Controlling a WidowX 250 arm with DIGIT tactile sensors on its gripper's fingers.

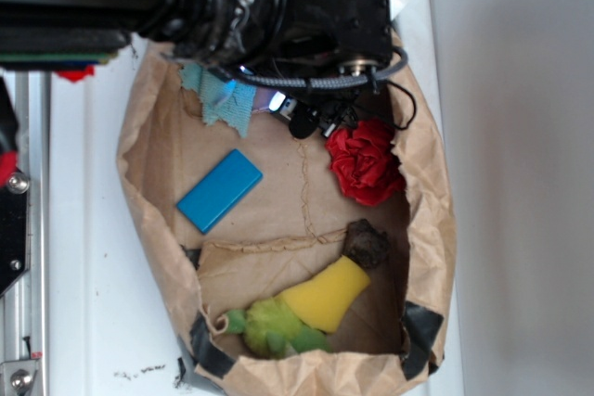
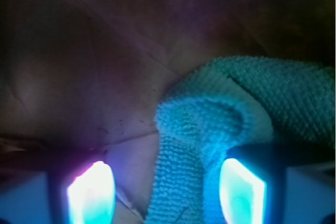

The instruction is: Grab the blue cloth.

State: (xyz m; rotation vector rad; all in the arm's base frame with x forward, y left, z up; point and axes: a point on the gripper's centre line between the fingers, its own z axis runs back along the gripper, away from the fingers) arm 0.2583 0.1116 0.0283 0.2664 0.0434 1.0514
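The blue cloth (image 1: pixel 221 104) is a pale teal terry towel, bunched at the back left of the paper bag's floor and partly under the arm. In the wrist view the blue cloth (image 2: pixel 236 103) fills the right half, and a fold of it runs down between my fingers. My gripper (image 2: pixel 166 192) is open and straddles that fold. The right fingertip (image 2: pixel 241 190) is against the fabric, while bare paper shows between the fold and the left fingertip (image 2: pixel 90 192). From outside, my gripper (image 1: pixel 251 97) shows only as two blue glows under the black arm.
Everything lies inside a brown paper bag (image 1: pixel 148 150) with raised walls. A bright blue flat block (image 1: pixel 219 190) lies near the cloth. A red fabric flower (image 1: pixel 365 162) is at the right. A yellow and green plush (image 1: pixel 311 308) with a dark lump (image 1: pixel 368 243) lies in front.
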